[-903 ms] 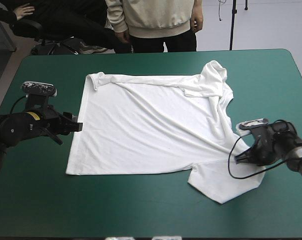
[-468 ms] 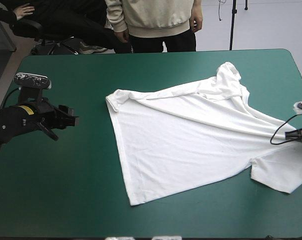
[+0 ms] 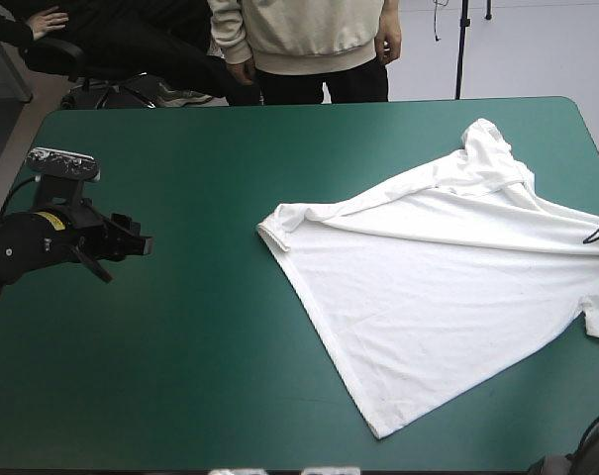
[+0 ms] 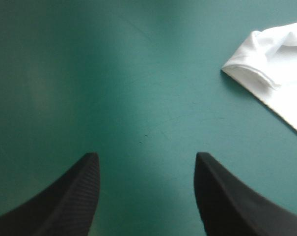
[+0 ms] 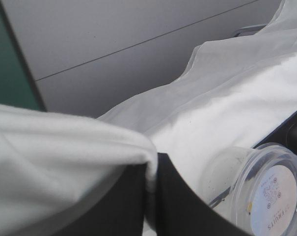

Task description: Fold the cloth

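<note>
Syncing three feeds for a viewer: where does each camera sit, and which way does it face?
High view: above and behind the robot, facing forward and down on the table and T-shirt; the left gripper shows, not the right.
Left wrist view: above that wrist, facing along its open fingers over bare table toward the T-shirt's corner.
Right wrist view: above that wrist, facing along the right gripper, shut on the T-shirt.
Shared: high and left wrist views both show the T-shirt's rolled corner.

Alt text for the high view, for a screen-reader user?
A white T-shirt lies spread but skewed across the right half of the teal-green table, its right side running out of view. The left gripper hovers over bare cover at the left, apart from it.
</note>
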Available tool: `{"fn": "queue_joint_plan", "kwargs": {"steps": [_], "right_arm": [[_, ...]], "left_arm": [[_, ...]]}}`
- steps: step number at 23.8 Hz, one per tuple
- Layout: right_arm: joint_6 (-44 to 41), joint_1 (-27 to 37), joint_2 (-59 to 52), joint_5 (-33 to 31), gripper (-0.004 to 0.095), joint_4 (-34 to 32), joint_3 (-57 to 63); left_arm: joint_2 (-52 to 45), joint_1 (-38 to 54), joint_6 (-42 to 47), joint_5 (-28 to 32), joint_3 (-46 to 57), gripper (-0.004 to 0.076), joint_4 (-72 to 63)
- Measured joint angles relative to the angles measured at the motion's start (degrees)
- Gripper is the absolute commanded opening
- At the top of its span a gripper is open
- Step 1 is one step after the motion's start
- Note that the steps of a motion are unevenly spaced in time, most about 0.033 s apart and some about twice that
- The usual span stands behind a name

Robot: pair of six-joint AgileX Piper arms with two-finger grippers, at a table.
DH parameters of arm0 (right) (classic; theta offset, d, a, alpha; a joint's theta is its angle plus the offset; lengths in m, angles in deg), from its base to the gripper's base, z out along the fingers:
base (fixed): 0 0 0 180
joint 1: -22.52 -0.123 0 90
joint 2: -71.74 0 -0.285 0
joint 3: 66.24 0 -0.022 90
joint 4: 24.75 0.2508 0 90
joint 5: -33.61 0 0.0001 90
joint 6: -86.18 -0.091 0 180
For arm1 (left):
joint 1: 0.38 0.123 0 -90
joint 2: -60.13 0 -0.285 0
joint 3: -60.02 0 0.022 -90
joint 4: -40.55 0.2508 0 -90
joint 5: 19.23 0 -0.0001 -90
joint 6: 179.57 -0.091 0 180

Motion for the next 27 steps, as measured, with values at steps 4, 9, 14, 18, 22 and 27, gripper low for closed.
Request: {"fn": "queue_joint_plan", "kwargs": {"steps": [4,9,14,18,22,27], "right_arm": [[3.36,0.31,1.72,-0.37,0.0198,2.57,-2.04],[7.17,0.47,0.76,-2.53,0.0593,6.62,-2.24],[10.35,0.47,-3.14,-5.11,0.0637,15.59,-2.24],[17.5,0.27,-12.82,-5.06,0.0625,33.22,-2.24],[26.05,-7.27,-23.49,-11.37,0.0589,50.8,-2.24],[26.54,-26.76,-30.12,-23.62,0.0527,49.59,-2.1]], "left_arm": [[0.0,0.0,0.05,0.0,0.0,0.0414,1.15],[0.0,0.0,0.23,0.0,0.0,0.0414,1.3],[0.0,0.0,-0.02,0.0,0.0,0.0414,1.46],[0.05,0.0,-2.65,0.22,0.0,0.0414,-0.68],[3.48,0.0,-13.64,1.52,-0.04,0.0414,-9.78],[12.37,-5.6,-24.77,4.22,-0.04,0.0414,-12.07]]}}
